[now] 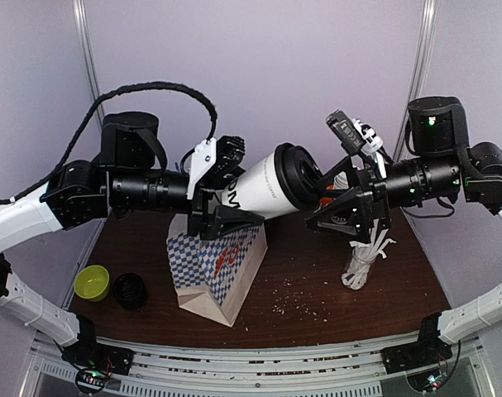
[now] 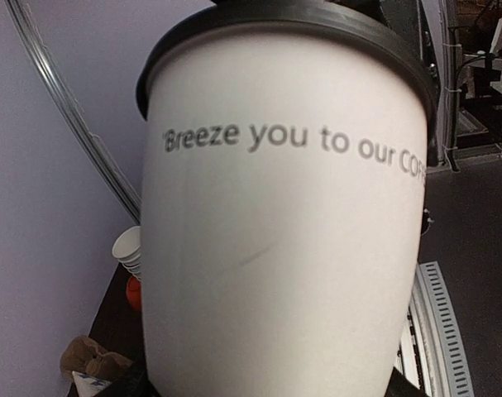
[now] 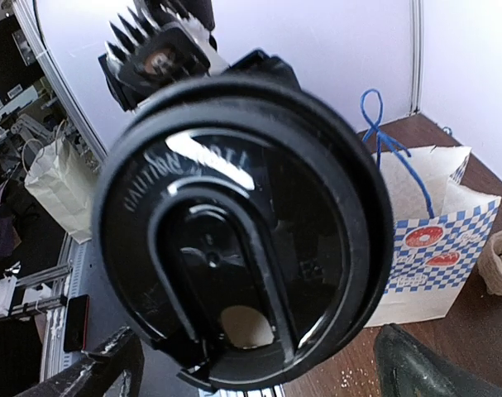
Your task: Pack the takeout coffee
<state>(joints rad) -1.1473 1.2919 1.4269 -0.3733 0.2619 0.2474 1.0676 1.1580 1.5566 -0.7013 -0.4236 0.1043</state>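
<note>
Coffee cup [image 2: 284,248] fills the left wrist view. It is clamped by its lower body in the left gripper [image 1: 234,188] and carried on its side in mid-air above the checked paper bag [image 1: 217,265]. Its black lid [image 3: 242,248] faces the right gripper [image 1: 329,198], whose jaws stand wide apart just off the rim, holding nothing. Recommended: hold the left clamp steady, centre the right jaws on the lid rim, and close gently, as the paper wall probably crushes easily.

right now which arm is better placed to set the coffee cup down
Left: the left gripper grips the coffee cup by its white body, above the checked paper bag. The right gripper stands open at the black lid, holding nothing.
</note>
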